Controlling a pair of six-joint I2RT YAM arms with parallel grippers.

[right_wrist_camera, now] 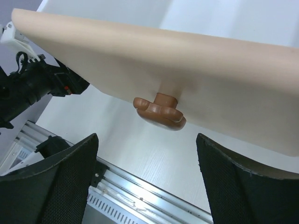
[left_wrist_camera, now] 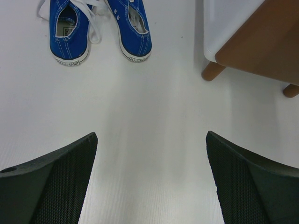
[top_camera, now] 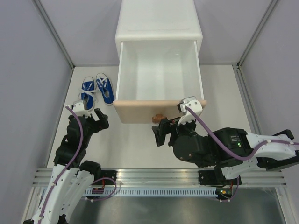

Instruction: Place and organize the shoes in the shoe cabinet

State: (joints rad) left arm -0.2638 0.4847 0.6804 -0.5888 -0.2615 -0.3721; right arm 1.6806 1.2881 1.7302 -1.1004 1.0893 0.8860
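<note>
From above, a white table [top_camera: 224, 93] lies between pale grey walls [top_camera: 28, 70] framed with metal posts, and a slotted aluminium rail [top_camera: 154, 175] runs along its near edge. The shoe cabinet [top_camera: 159, 18] stands at the far middle with its upper drawer [top_camera: 140, 111] pulled out towards the arms. The blue shoes [top_camera: 96, 89] sit side by side on the table, left of the drawer. The left gripper [top_camera: 96, 116] hangs just near of them, its jaws apart. The right gripper [top_camera: 161, 130] is spread wide just short of the brown knob [top_camera: 159, 115].

The left wrist camera shows smooth, matte white tabletop [left_wrist_camera: 149, 107] between the splayed fingers of the left gripper [left_wrist_camera: 150, 135], which holds nothing. The blue shoes [left_wrist_camera: 135, 32] rest ahead with their heels towards the camera, and the cabinet's brown lower drawer front [left_wrist_camera: 266, 42] and feet [left_wrist_camera: 212, 71] are at the right.

At the right wrist, the right gripper [right_wrist_camera: 147, 137] gapes below the knob [right_wrist_camera: 160, 111] without touching it. The beige drawer front [right_wrist_camera: 187, 70] is above, and the rail [right_wrist_camera: 140, 196] and left arm [right_wrist_camera: 32, 88] are beyond.
</note>
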